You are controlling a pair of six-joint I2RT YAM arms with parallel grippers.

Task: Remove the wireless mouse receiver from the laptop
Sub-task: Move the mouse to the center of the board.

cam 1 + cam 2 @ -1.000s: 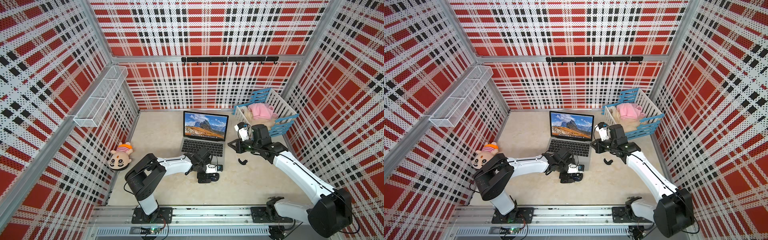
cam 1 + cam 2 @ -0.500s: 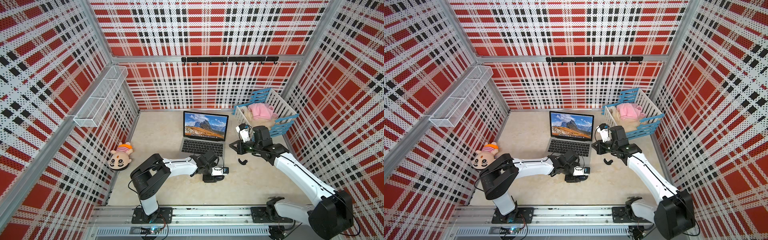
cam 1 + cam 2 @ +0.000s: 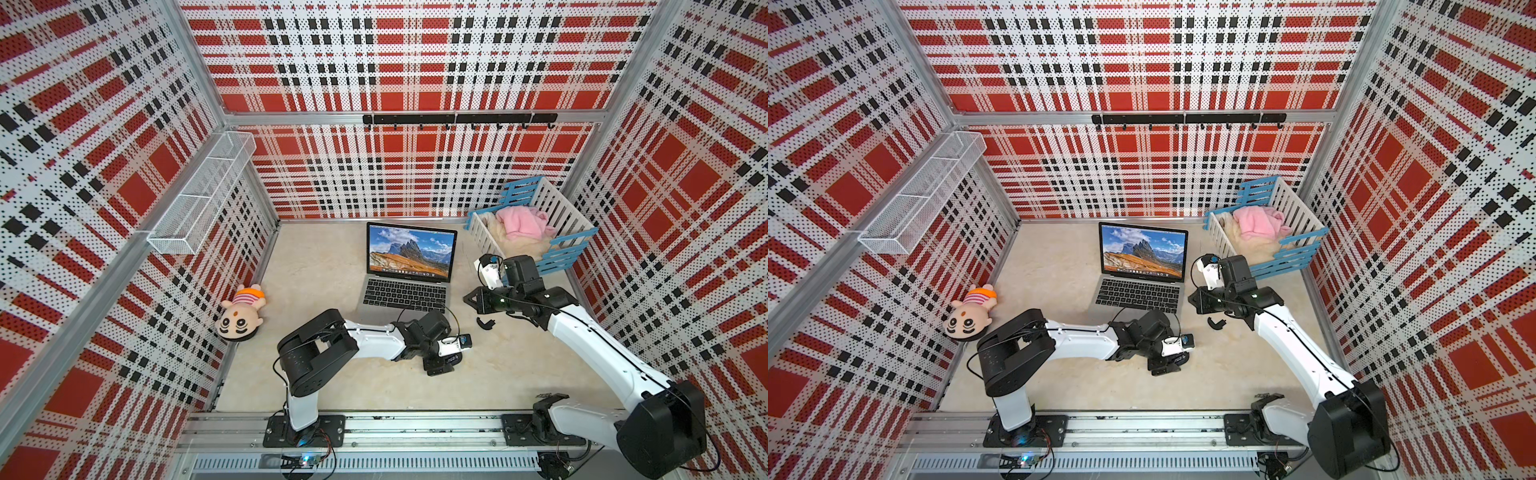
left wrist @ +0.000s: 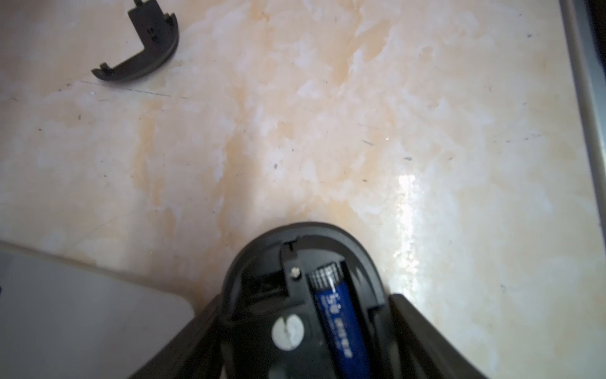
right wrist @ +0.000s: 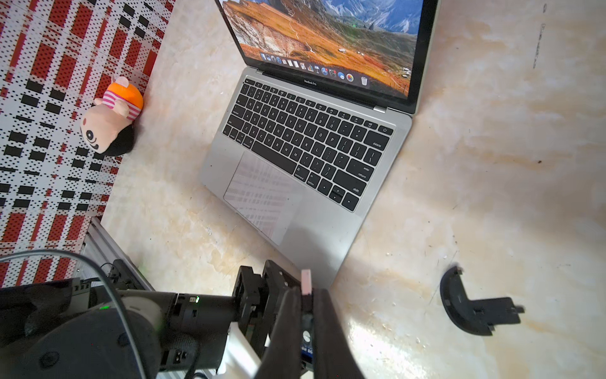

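Out of its port: the wireless mouse receiver (image 5: 306, 279) sits pinched in the closed right fingers (image 5: 331, 328), just off 3 o'clock of the laptop (image 3: 405, 291). So tiny a nub could slip free and vanish on the scuffed, marbled beige surface (image 3: 332, 257). The left fingers (image 4: 426, 338) flank the upturned mouse (image 4: 295, 279); whether they grip it is unclear. Plaid perforated walls (image 3: 415, 174) enclose a crib (image 3: 557, 203) at 2 o'clock and a plush doll (image 3: 241, 316) at 9.

"MacBook Pro" below the laptop (image 5: 323, 234) screen; "delete", "return", "shift" on its keys (image 5: 308, 144)
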